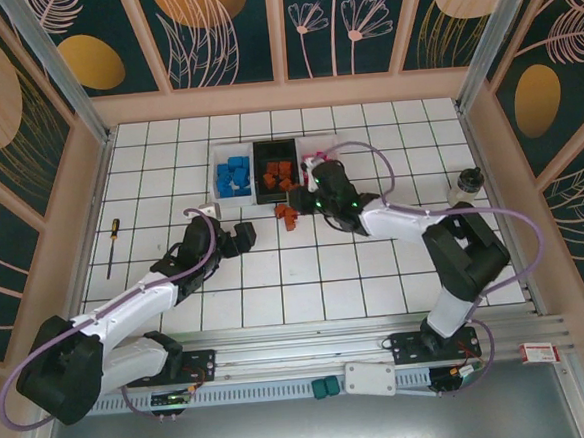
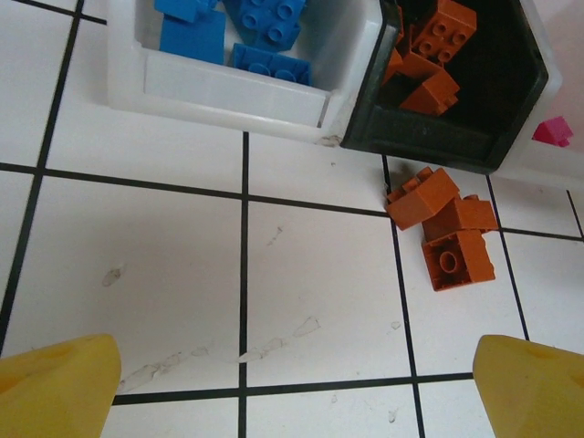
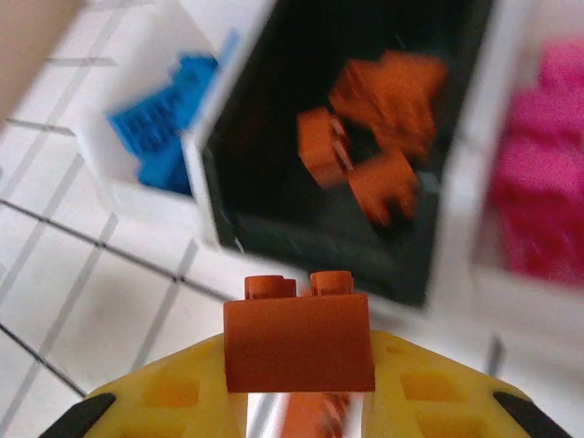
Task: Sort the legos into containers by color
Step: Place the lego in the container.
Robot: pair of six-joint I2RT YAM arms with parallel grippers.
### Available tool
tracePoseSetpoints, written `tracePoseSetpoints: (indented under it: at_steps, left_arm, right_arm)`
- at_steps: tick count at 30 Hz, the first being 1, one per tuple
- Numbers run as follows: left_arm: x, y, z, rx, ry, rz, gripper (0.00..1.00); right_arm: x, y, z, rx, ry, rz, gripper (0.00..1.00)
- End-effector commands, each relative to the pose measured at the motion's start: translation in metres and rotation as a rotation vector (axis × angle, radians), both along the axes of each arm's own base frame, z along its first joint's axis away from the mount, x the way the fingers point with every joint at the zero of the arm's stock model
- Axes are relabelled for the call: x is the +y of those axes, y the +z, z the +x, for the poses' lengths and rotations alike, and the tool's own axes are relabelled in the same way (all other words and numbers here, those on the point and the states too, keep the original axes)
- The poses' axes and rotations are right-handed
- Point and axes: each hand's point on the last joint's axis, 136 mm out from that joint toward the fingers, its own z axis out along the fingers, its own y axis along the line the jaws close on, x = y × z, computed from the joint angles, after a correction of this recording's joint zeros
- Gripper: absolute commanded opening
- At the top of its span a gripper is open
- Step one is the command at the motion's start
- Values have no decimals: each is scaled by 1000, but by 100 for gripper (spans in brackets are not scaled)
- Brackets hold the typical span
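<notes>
Okay, left gripper (image 2: 292,392) hangs wide open and empty over the tiled table (image 2: 137,274), three loose orange bricks (image 2: 443,228) just ahead by the black bin (image 2: 438,146). Right gripper (image 3: 299,397) is clamped on one orange brick (image 3: 299,342) before that bin; blue-filled white bin (image 3: 155,205) left, pink-filled white bin (image 3: 456,228) right.

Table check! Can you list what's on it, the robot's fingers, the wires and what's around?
Surface: white tiled table.
Job's things: blue legos in a white bin, orange legos in the black bin, pink legos in another white bin; three orange bricks loose.
Clutter: screwdriver at left; teal blocks, flat white box on front rail.
Fingers: left fingers open; right fingers shut on an orange brick.
Cables: purple cables along both arms.
Surroundings: floral wall panels.
</notes>
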Motion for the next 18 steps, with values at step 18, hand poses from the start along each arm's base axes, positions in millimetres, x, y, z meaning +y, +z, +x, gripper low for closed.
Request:
tracePoseSetpoints:
  at_steps: [18]
  left_arm:
    - [3, 5, -7, -5, 0, -7, 99]
  right_arm:
    - [52, 38, 99, -62, -50, 69, 65]
